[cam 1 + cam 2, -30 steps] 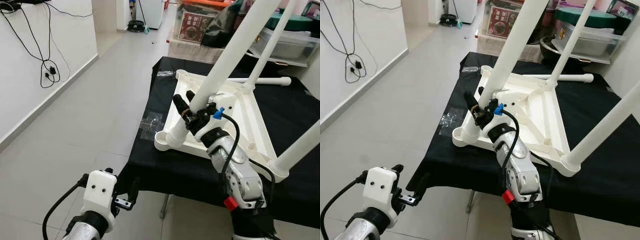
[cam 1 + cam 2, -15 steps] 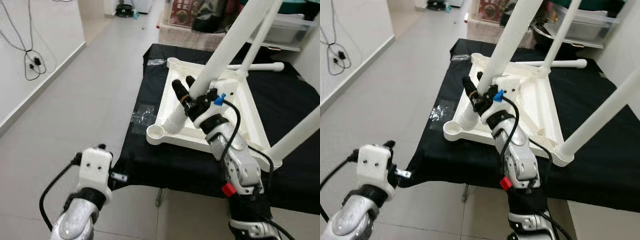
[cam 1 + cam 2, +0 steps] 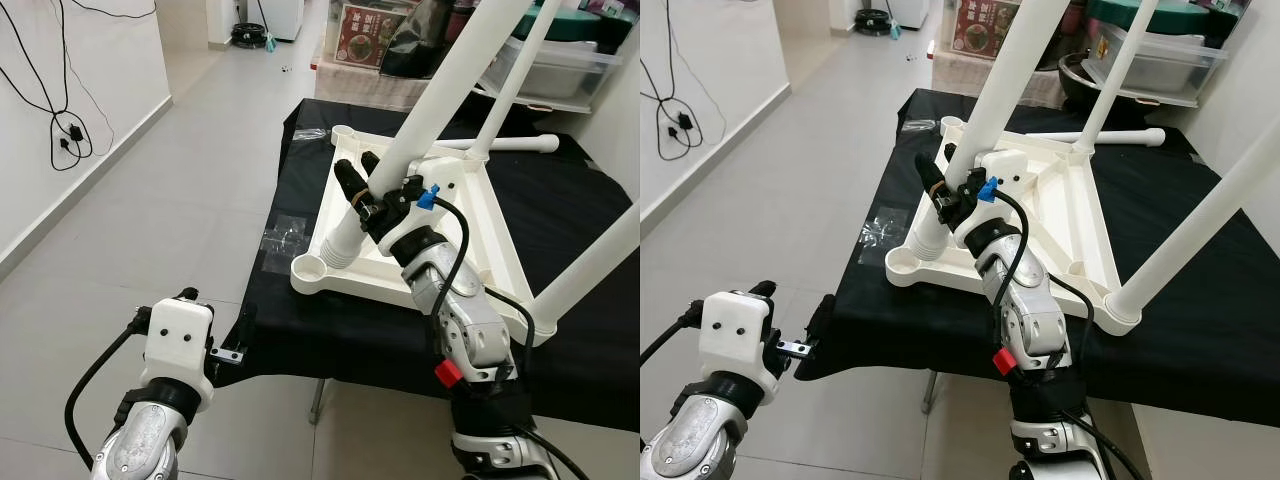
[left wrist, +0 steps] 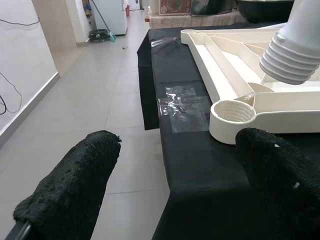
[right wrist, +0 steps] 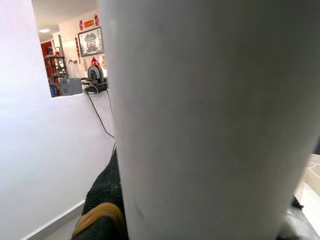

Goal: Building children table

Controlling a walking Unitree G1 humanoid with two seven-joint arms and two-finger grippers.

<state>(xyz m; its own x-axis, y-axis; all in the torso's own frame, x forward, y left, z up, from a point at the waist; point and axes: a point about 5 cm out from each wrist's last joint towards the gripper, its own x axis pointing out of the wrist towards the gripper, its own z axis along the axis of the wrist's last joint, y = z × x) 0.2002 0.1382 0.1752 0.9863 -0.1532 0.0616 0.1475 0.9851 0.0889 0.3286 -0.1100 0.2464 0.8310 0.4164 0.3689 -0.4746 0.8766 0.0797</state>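
Observation:
A white children's table top (image 3: pixel 495 250) lies upside down on a black-covered table (image 3: pixel 350 335). Two white legs stand in it, one at the far corner (image 3: pixel 512 85) and one at the near right (image 3: pixel 590 270). My right gripper (image 3: pixel 360 178) is shut on a third leg (image 3: pixel 445 90), which it holds tilted. That leg's ribbed end (image 4: pixel 292 60) hovers just beside the empty near-left corner socket (image 4: pixel 232 112). A fourth leg (image 3: pixel 510 145) lies at the far side. My left gripper (image 4: pixel 175 185) is open, low before the table's near-left corner.
Clear tape is stuck on the cloth left of the table top. Storage boxes and bins (image 3: pixel 570 70) crowd the far side. Black cables (image 3: pixel 65 130) hang on the left wall. Open tiled floor (image 3: pixel 180 190) stretches to the left.
The camera has shifted. The held leg's lower end is still just beside the near-left corner socket, which still shows empty. The left arm has swung slightly.

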